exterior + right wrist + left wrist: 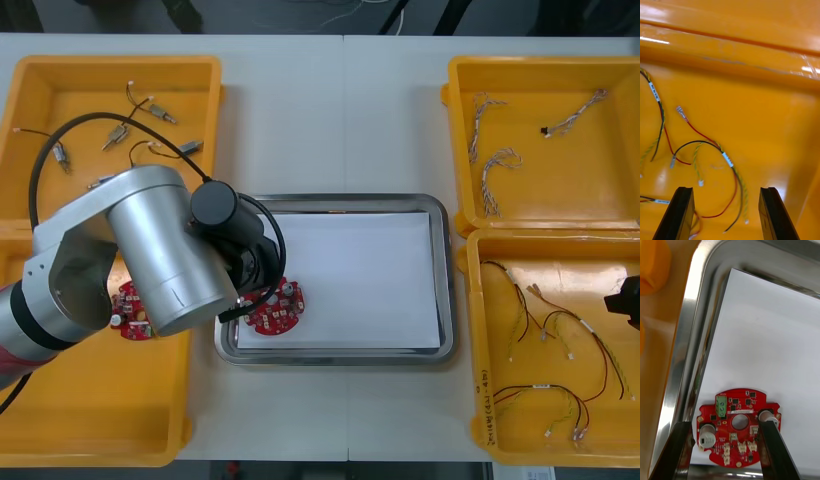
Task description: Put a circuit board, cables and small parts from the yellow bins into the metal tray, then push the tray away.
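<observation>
A round red circuit board (738,427) lies flat on the white sheet in the metal tray (340,198), near its front left corner (276,309). My left gripper (728,453) hovers over it, open, one finger (680,450) at the board's edge and the other overlapping its opposite side. My right gripper (726,213) is open above red, yellow and black cables (707,150) in the near right yellow bin (500,440); it shows at the far right edge (625,300) of the front view.
A second red board (132,311) lies in the near left bin, partly under my left arm. Small metal parts (118,132) are scattered in the far left bin. Twisted cables (496,165) lie in the far right bin.
</observation>
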Robot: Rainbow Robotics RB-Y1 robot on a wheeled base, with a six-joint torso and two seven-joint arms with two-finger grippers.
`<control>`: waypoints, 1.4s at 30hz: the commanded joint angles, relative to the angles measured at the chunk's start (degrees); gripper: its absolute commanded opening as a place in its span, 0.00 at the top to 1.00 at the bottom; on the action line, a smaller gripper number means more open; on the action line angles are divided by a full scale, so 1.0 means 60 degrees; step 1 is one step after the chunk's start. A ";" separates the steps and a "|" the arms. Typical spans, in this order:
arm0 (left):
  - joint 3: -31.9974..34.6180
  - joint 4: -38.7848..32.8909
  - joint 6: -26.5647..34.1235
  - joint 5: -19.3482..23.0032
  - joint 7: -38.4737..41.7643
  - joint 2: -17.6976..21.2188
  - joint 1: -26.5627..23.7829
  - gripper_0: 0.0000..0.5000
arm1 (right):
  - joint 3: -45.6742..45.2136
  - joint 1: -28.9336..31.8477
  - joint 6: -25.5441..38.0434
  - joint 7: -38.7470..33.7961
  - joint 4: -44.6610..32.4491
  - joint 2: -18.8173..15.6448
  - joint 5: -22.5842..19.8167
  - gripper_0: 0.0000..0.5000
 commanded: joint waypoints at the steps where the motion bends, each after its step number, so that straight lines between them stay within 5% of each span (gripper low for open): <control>1: 0.0780 -0.0656 0.0604 0.0677 0.0140 0.0193 -0.0615 0.00 | 0.0431 -0.0088 -0.0402 0.0920 -0.0011 -0.0541 0.0086 0.00; 10: 0.2333 -0.1008 0.1805 0.1966 -0.0783 0.0705 -0.0805 0.00 | 0.0416 -0.0088 -0.1398 0.3806 0.1688 -0.0526 -0.1116 0.00; 20: 0.4281 -0.0920 0.2699 0.3753 -0.2336 0.1584 -0.0790 0.00 | 0.0856 -0.0088 -0.1705 0.5622 0.2054 -0.0526 -0.0969 0.00; 31: 0.5731 0.0223 0.2766 0.5233 -0.4211 0.2771 -0.0790 0.00 | 0.2028 -0.0117 -0.2980 0.5813 0.2523 -0.0526 -0.0588 0.00; 42: 0.6713 0.1966 0.2766 0.5218 -0.5925 0.3371 -0.0790 0.00 | 0.2160 -0.0205 -0.3478 0.6062 0.3095 -0.0541 -0.0281 0.00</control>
